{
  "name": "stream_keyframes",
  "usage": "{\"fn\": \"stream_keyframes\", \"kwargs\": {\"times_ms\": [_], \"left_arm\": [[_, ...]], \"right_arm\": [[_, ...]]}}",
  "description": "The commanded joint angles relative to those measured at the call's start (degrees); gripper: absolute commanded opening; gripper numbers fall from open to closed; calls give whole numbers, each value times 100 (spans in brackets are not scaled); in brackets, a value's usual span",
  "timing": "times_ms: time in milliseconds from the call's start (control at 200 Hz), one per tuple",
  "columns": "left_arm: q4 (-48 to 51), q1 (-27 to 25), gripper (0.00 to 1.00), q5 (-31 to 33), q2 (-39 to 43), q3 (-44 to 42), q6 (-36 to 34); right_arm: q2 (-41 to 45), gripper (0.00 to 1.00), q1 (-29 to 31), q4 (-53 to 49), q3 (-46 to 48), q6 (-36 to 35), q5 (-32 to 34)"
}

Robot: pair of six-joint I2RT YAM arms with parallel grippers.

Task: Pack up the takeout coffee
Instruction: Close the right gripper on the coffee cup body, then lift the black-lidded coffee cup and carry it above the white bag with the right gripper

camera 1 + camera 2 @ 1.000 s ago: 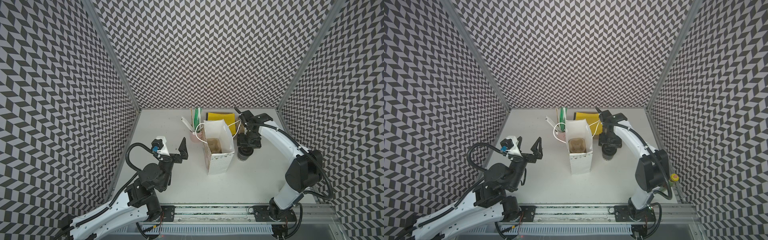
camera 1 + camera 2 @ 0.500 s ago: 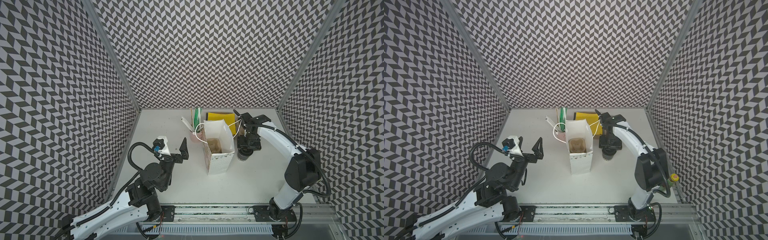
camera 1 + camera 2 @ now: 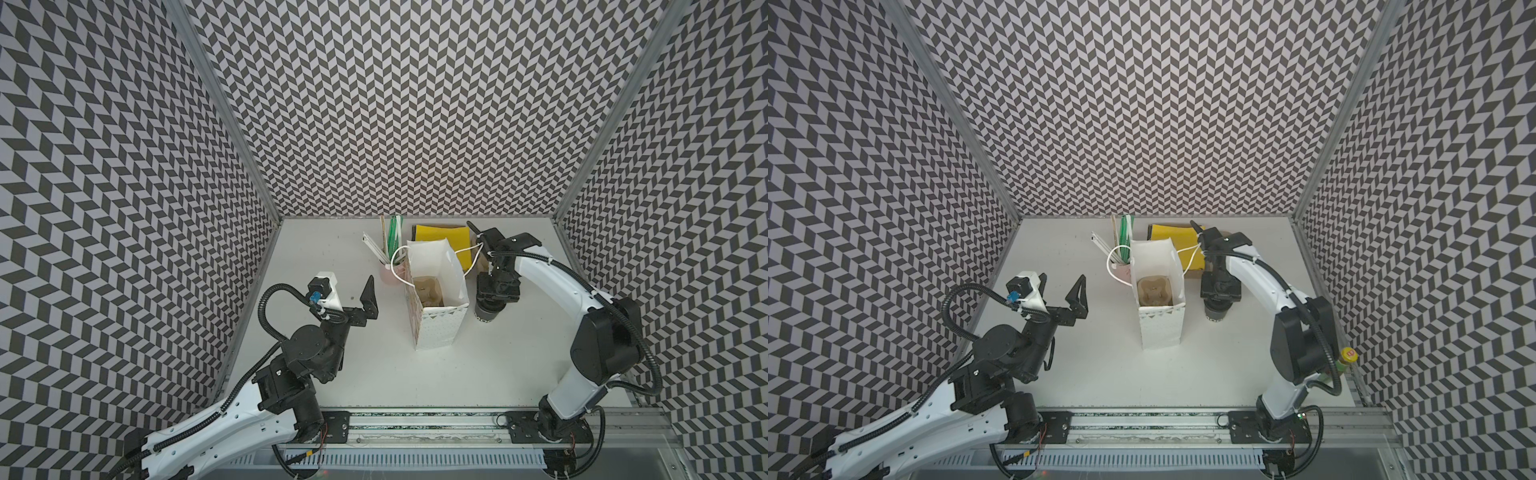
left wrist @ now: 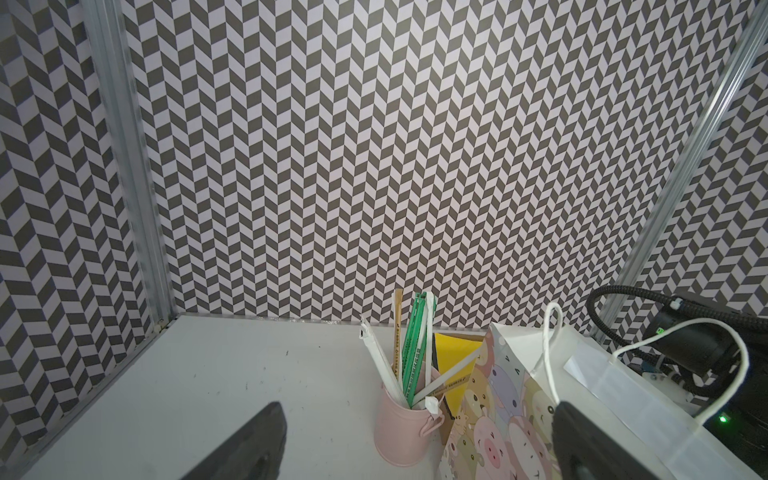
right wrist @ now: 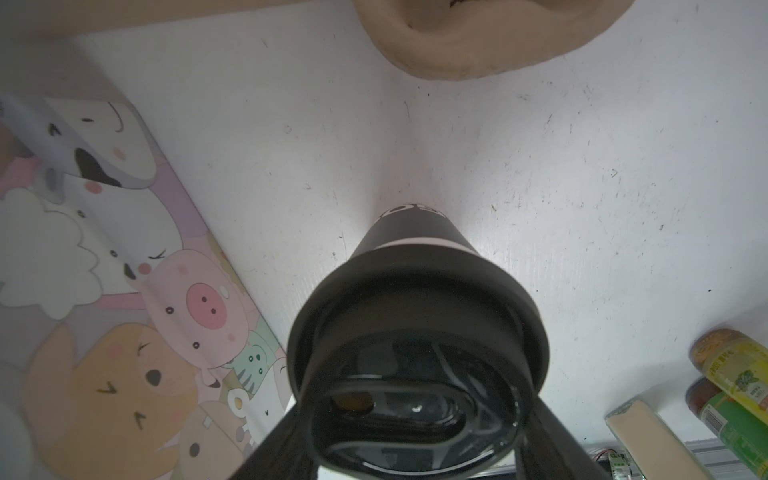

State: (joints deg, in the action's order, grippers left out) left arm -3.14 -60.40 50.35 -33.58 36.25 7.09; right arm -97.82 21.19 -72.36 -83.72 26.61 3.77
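Note:
The takeout coffee (image 3: 488, 315) (image 3: 1216, 315), a black cup with a black lid, stands upright on the table just right of the white paper bag (image 3: 436, 328) (image 3: 1160, 328). My right gripper (image 3: 493, 303) (image 3: 1219, 301) comes down on it from above. In the right wrist view the lid (image 5: 415, 324) fills the space between the two fingers (image 5: 266, 453), which lie against its sides. My left gripper (image 3: 349, 286) (image 3: 1060, 289) (image 4: 419, 432) hangs open and empty left of the bag, above the table.
The bag stands open with a brown pulp carrier (image 3: 430, 289) at its bottom. A pink cup of straws (image 3: 390, 268) (image 4: 403, 428) and a yellow packet (image 3: 442, 239) stand behind it. Another pulp tray (image 5: 478, 33) lies past the cup. Bottles (image 3: 1347, 357) stand at the right edge.
The right gripper's jaws have narrowed onto the cup's lid, staying over the same spot. The left arm has moved slightly to the right.

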Motion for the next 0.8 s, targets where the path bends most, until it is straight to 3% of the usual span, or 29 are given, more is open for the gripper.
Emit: {"fn": "stream_keyframes", "kwargs": {"times_ms": [0, 100, 165, 245, 796], "left_arm": [[42, -20, 100, 110, -8, 159, -51], [49, -16, 100, 107, -14, 154, -50], [46, -15, 100, 107, -17, 155, -55], [46, -15, 100, 108, -25, 155, -57], [39, -15, 100, 64, -17, 156, -44]], "right_arm": [[34, 51, -27, -64, 165, 24, 49], [26, 27, -40, -78, 187, 32, 45], [13, 24, -43, -60, 224, 13, -81], [0, 0, -37, -69, 250, -11, -213], [1171, 0, -20, -349, 129, 42, -57]]}}
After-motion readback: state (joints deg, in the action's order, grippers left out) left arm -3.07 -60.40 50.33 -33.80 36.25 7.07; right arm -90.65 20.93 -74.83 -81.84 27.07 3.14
